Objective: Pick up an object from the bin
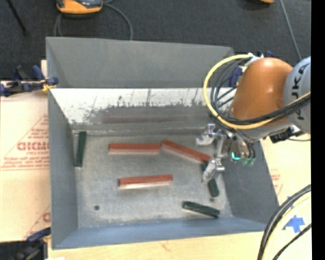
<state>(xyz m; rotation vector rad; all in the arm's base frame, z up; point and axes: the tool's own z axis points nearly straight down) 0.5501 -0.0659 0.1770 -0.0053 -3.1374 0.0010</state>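
Nearest us, at 5 o'clock in the grey metal bin, a dark green bar lies flat along the front wall. Just beyond it, a shorter dark green piece rests near the gripper's lower finger. We cannot tell whether the two touch.

A red bar lies by itself at about 6 o'clock, well apart from the arm.

At 3 o'clock the gripper hangs low under the arm's orange cover. Its fingers are spread wide, one to each side of the right end of a tilted red bar. We judge this bar to be the object of the pick. The fingers have not visibly closed on it.

To do the step well, we would:
- close squarely across the bar's narrow width, so it does not pivot;
- keep the lower finger off the short green piece;
- lift straight up, since a grip this near one end will let the long end sag.

The tilted bar's left end meets, or nearly meets, a second red bar lying level towards the centre, so a dragging lift could disturb it.

Farther off, at 9 o'clock, another dark green bar lies along the left wall, clear of the work.
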